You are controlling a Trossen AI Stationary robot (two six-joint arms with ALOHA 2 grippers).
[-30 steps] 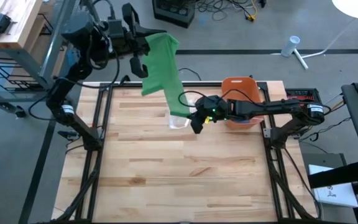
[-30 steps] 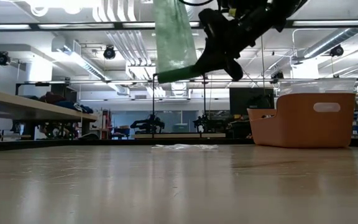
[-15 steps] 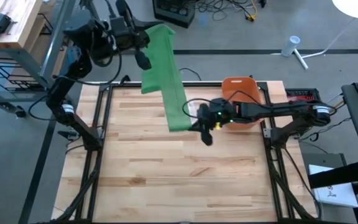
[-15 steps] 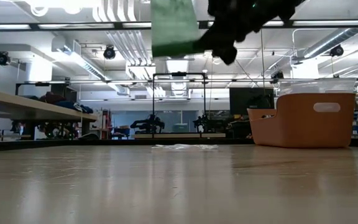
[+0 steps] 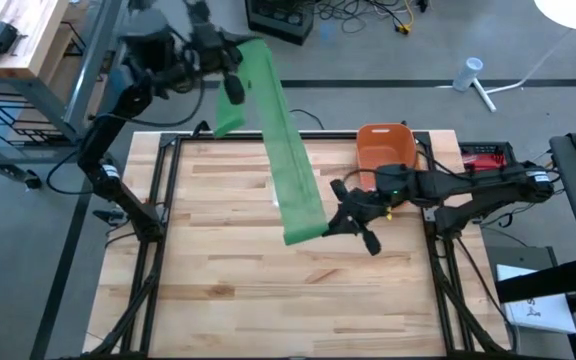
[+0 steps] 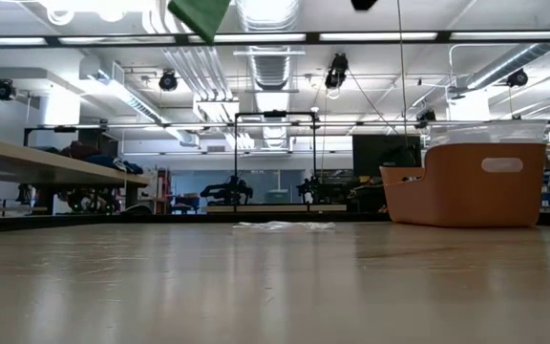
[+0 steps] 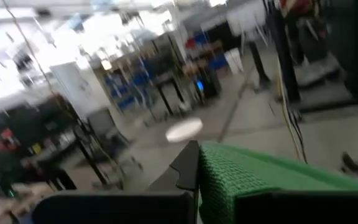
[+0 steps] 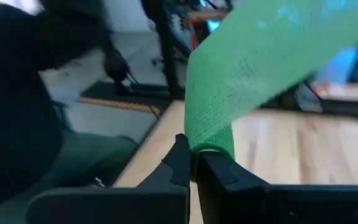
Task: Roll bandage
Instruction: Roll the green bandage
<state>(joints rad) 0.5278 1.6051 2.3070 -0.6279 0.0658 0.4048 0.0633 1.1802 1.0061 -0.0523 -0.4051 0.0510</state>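
A long green bandage (image 5: 278, 140) stretches as a flat strip above the wooden table (image 5: 218, 290), clear of it. My left gripper (image 5: 236, 62) is shut on its far end, high over the table's far left corner. My right gripper (image 5: 326, 222) is shut on its near end above the table's middle. The low view shows only a corner of the bandage (image 6: 199, 13) at the top of the picture. The left wrist view has the bandage (image 7: 272, 186) running away from the fingers, and the right wrist view has the bandage (image 8: 253, 68) rising away from them. My left gripper pinches the bandage's far end (image 7: 207, 177) between its two fingers, which point about level. The strip leaves the hold spread flat and runs down toward my other gripper. My right gripper pinches the bandage's near end (image 8: 211, 142) between its two fingers (image 8: 180, 163), coming nearly level from the table's right. The cloth is gathered narrow at the fingers and widens away from them, drawn straight and lifted clear of the table.
An orange bin (image 5: 383, 150) stands at the table's far right, also seen in the low view as the orange bin (image 6: 466, 186). A clear wrapper (image 6: 280, 225) lies on the table's far part. Black frame rails run along the table's edges.
My right gripper has risen and gone toward the table's near edge, rolling its wrist, with the bandage's near end. The strip, which hung down from my left gripper, is now drawn out longer and straight between the two grippers. My left gripper has turned somewhat.
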